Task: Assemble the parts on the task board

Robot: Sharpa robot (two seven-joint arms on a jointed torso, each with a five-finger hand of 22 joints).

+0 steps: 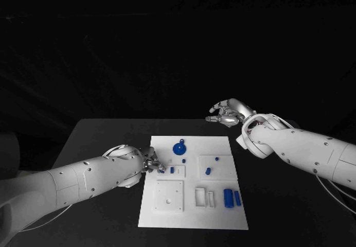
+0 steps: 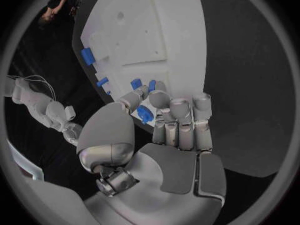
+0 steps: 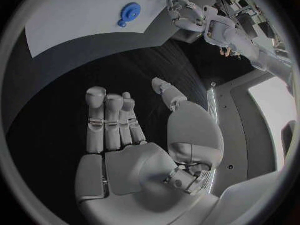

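Head view. The white rectangular task board [image 1: 194, 181] lies in the middle of the black tabletop [image 1: 104, 134]. The left hand [image 1: 150, 160] sits at the board's left edge, fingers bunched over a small blue part [image 1: 161, 172] just inside that edge; whether the fingers actually clasp it cannot be told from here. On the board: a round blue disc part [image 1: 179, 148] near the far edge, several small blue pegs [image 1: 208, 170] around the board's middle, and two upright blue blocks [image 1: 228, 197] near the right edge, beside white slotted fixtures. The right hand [image 1: 226, 115] hovers beyond the board's far right corner, well apart from it, holding nothing, fingers loosely curled.

Left wrist view. The left hand's fingertips [image 2: 159, 101] close round a small blue piece [image 2: 145, 114], thumb and fingers pinching it just over the board's edge. More blue pegs stand close beyond the fingertips. This confirms the grasp that the head view leaves uncertain.

Right wrist view. Right hand's palm and fingers [image 3: 112, 120] are spread apart, empty, beyond the table's far edge; the blue disc and the left hand appear far off on the board.

Judgement: step in hand is seating one small part on the board's left side. Next move likely calls for letting go of that piece, already in its place on the white plate.
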